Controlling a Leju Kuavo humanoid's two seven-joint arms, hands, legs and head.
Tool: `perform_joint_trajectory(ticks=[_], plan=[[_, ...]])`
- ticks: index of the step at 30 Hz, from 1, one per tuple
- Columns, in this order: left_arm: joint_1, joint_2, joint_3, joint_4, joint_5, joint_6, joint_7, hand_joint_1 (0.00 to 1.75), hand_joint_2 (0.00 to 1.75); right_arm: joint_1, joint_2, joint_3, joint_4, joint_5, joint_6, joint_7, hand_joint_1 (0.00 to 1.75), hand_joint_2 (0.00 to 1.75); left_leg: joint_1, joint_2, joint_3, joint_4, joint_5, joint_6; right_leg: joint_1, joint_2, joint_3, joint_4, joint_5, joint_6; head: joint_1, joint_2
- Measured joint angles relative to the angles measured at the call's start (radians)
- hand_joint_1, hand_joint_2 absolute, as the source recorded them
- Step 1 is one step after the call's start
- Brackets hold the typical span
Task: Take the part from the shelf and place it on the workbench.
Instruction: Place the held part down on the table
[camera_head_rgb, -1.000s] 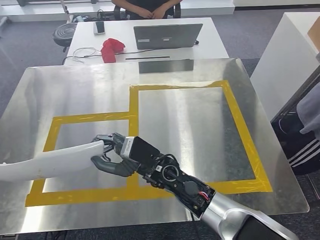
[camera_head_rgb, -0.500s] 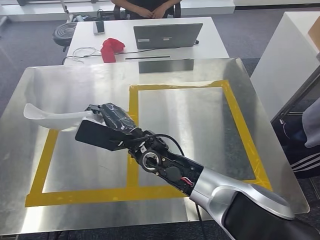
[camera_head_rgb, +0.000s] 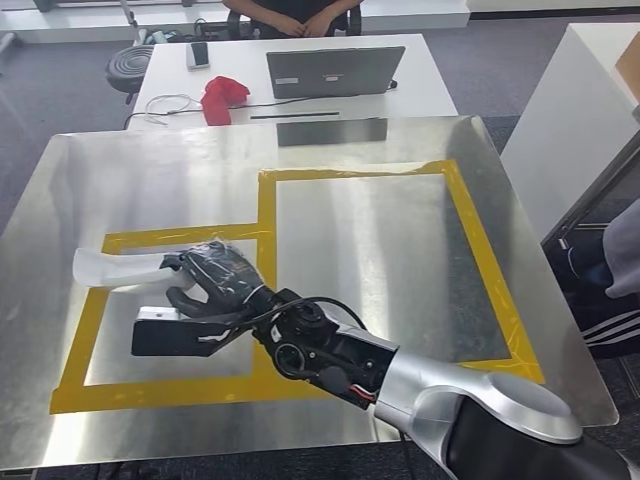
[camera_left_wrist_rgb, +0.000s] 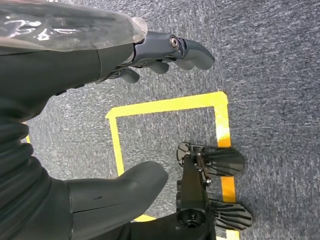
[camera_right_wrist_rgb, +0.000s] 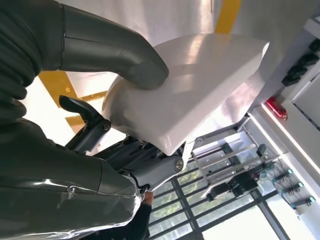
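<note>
The white, long, curved part (camera_head_rgb: 113, 268) hangs just above the left side of the metal workbench (camera_head_rgb: 362, 250), over the left yellow-taped box (camera_head_rgb: 96, 300). My right hand (camera_head_rgb: 215, 280) grips its near end, with the arm reaching across the bench from the lower right. In the right wrist view the thumb (camera_right_wrist_rgb: 113, 50) presses on the part (camera_right_wrist_rgb: 192, 85) and the fingers curl under it. My left hand (camera_left_wrist_rgb: 86, 65) hangs over grey floor, fingers apart and holding nothing.
A larger yellow-taped box (camera_head_rgb: 453, 200) marks the bench's right half. Behind the bench stands a white desk with a laptop (camera_head_rgb: 332, 70) and a red cloth (camera_head_rgb: 223, 97); a person (camera_head_rgb: 290, 15) sits there. Another person (camera_head_rgb: 615, 260) and a white cabinet (camera_head_rgb: 573, 110) are at the right.
My right hand swung the part up and toward the far left of the bench, turned over at the wrist, then came down a little nearer the surface.
</note>
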Motion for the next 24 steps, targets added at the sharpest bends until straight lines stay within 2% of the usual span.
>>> perform_joint_trajectory(ticks=[9,13,15,19,24], plan=[[0.001,0.0,0.0,0.0,0.0,-0.001,-0.009,0.0,1.75,0.03,0.0,0.04,0.005,0.063,-0.023,-0.002,1.75,1.75,0.0,0.0,0.0,0.0,0.0,0.0,0.0,0.0,0.0,0.0,0.0,0.0,0.0,0.0],[0.003,0.0,0.0,0.0,-0.002,0.006,-0.02,0.0,1.75,0.043,0.0,0.045,0.006,0.07,-0.074,-0.004,0.0,1.75,0.0,0.0,0.0,0.0,0.0,0.0,0.0,0.0,0.0,0.0,0.0,0.0,0.0,0.0],[0.005,0.0,0.0,0.0,-0.004,0.012,-0.023,0.0,1.75,0.046,0.0,0.045,0.006,0.067,-0.093,-0.007,0.0,1.75,0.0,0.0,0.0,0.0,0.0,0.0,0.0,0.0,0.0,0.0,0.0,0.0,0.0,0.0],[0.009,0.0,0.0,0.0,-0.005,0.023,-0.024,0.0,0.0,0.051,0.0,0.045,0.006,0.061,-0.106,-0.011,0.0,1.75,0.0,0.0,0.0,0.0,0.0,0.0,0.0,0.0,0.0,0.0,0.0,0.0,0.0,0.0],[0.012,0.0,0.0,0.0,-0.001,0.021,-0.024,0.0,0.0,0.052,0.0,0.045,0.007,0.057,-0.114,-0.01,0.0,1.75,0.0,0.0,0.0,0.0,0.0,0.0,0.0,0.0,0.0,0.0,0.0,0.0,0.0,0.0]])
